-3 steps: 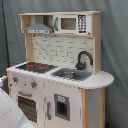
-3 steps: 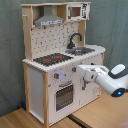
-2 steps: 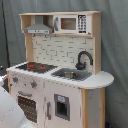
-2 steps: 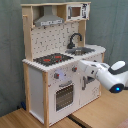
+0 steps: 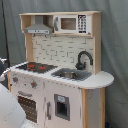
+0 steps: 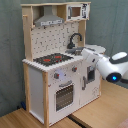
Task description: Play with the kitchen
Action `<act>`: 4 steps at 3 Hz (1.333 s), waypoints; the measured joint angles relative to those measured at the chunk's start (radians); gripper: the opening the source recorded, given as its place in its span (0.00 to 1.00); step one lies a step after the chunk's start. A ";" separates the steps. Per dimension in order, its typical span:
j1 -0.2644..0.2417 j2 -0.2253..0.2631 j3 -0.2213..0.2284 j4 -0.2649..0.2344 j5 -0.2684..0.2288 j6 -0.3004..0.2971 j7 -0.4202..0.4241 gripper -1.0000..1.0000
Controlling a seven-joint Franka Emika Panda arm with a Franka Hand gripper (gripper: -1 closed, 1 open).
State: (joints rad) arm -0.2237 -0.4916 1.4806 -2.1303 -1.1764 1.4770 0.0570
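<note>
Tall toy kitchen (image 6: pixel 52 75) of pale wood and white panels, standing on a wooden table (image 6: pixel 15 119) against a grey backdrop, filling the middle of both exterior views. Judged rigid, bulky and too heavy to lift whole; better worked by its small moving parts. Likely holds: the knobs (image 6: pixel 57 76) under the black-red stovetop (image 6: pixel 51 59), the oven door (image 6: pixel 65 95) by its top handle, the black faucet (image 5: pixel 84 59) over the steel sink (image 5: pixel 71 74). Painted panels probably smooth and slippery, knobs small and easy to miss. White arm (image 6: pixel 105 65) at the second exterior view's right, reaching toward the right end of the counter beside the sink. Gripper at counter height, but cannot tell whether spread or pinched. Only a white blur of the arm at the first exterior view's lower left edge. Contact with the counter impossible to confirm.
</note>
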 joint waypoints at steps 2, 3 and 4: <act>0.073 0.000 -0.167 0.083 0.019 -0.084 0.021 1.00; 0.064 0.009 -0.250 0.128 0.026 -0.067 0.063 1.00; 0.047 0.044 -0.302 0.172 0.031 -0.037 0.148 1.00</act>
State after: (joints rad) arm -0.1768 -0.4478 1.1784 -1.9579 -1.1457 1.4396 0.2046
